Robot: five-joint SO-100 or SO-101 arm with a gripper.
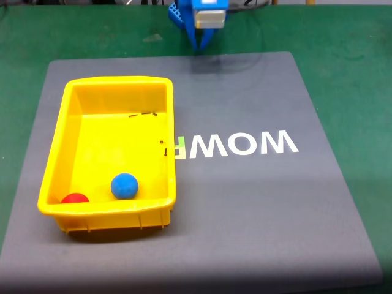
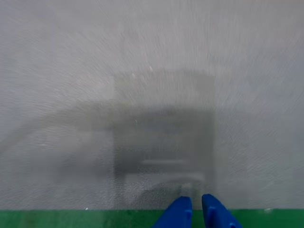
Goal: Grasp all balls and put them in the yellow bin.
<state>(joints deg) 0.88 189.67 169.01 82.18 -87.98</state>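
Note:
The yellow bin stands on the left half of the grey mat in the fixed view. Both balls lie inside it near its front wall: the blue ball and, to its left in the corner, the red ball, partly hidden by the rim. My blue gripper hangs at the mat's far edge, well away from the bin. In the wrist view its two blue fingertips point down at the bottom edge with only a thin gap between them, and my gripper holds nothing.
A grey mat with white letters "WOWF" lies on the green table. The wrist view shows blurred grey mat with the arm's shadow and a green strip below.

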